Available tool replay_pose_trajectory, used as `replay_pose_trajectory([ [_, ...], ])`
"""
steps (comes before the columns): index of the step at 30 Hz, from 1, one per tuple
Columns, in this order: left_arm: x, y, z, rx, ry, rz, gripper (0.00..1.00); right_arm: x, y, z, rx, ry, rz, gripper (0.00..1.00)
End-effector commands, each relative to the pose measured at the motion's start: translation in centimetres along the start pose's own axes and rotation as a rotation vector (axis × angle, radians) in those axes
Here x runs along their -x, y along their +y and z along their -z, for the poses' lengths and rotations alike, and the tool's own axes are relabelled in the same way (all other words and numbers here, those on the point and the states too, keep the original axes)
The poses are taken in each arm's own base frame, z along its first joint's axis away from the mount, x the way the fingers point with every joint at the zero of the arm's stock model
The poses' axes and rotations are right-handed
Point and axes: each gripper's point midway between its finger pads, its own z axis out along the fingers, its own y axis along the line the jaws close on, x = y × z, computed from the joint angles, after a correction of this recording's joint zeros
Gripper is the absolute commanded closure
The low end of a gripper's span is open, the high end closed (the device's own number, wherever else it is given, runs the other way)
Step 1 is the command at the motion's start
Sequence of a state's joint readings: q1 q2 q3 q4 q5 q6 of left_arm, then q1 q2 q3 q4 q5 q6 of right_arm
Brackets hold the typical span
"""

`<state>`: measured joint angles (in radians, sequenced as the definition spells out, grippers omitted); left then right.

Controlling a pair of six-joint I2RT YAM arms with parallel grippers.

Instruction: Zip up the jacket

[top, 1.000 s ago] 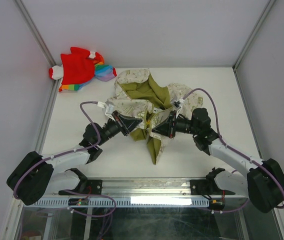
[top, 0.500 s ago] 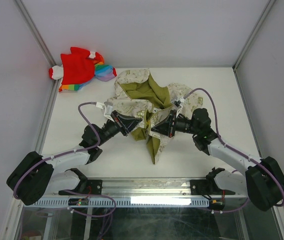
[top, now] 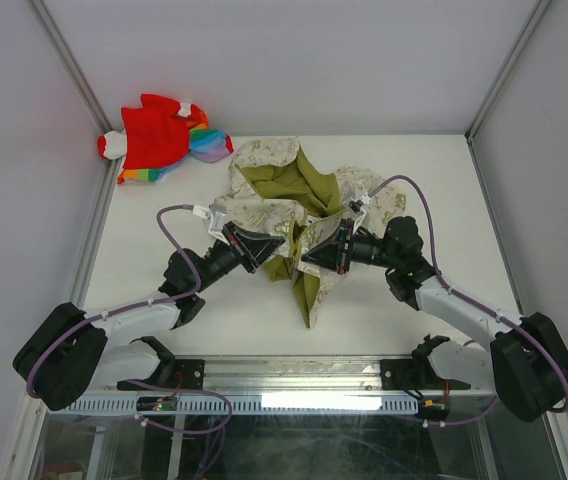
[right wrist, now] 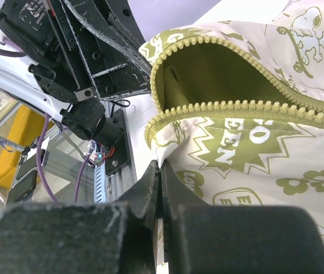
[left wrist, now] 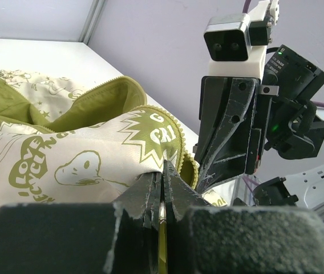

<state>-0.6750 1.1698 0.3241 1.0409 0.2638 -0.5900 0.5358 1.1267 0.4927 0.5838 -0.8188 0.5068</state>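
Note:
The cream jacket (top: 264, 160) with olive prints lies bunched at the table's middle, its olive lining (top: 289, 185) showing. My left gripper (top: 278, 251) is shut on a front edge of the jacket (left wrist: 82, 154), the fabric pinched at the fingertips (left wrist: 165, 170). My right gripper (top: 305, 261) is shut on the facing edge (right wrist: 159, 166), just below the open olive zipper teeth (right wrist: 236, 105). The two grippers face each other a few centimetres apart. An olive flap (top: 307, 295) hangs down between them. The zipper slider does not show.
A red and rainbow-coloured garment (top: 164, 135) lies at the far left corner. White walls with metal posts (top: 74, 90) enclose the table. The right gripper's body (left wrist: 230, 131) fills the right of the left wrist view. A metal rail (top: 294, 375) runs along the near edge.
Both grippers have stayed almost where they were, still shut on the jacket edges. The jacket has barely shifted.

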Motion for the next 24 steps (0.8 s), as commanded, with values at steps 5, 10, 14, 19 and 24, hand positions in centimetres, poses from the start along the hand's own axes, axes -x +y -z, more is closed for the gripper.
replay_pose_trajectory([
  [5,1.64,-1.95,0.1,-0.074,-0.066,-0.041,1.0,1.14,0.97,-0.31,0.046,-0.047,0.033,1.0],
  [10,1.71,-2.15,0.1,-0.084,-0.066,-0.042,1.0,1.25,0.72,-0.28,0.028,-0.057,0.03,1.0],
  [14,1.76,-2.26,0.16,-0.087,-0.068,-0.041,1.0,1.38,0.38,-0.31,0.01,-0.066,0.025,1.0],
  [19,1.72,-2.24,0.17,-0.087,-0.068,-0.04,1.0,1.38,0.54,-0.42,0.025,-0.064,0.022,1.0],
  [24,1.71,-2.19,0.08,-0.087,-0.067,-0.041,1.0,1.26,0.71,-0.41,0.036,-0.056,0.019,1.0],
])
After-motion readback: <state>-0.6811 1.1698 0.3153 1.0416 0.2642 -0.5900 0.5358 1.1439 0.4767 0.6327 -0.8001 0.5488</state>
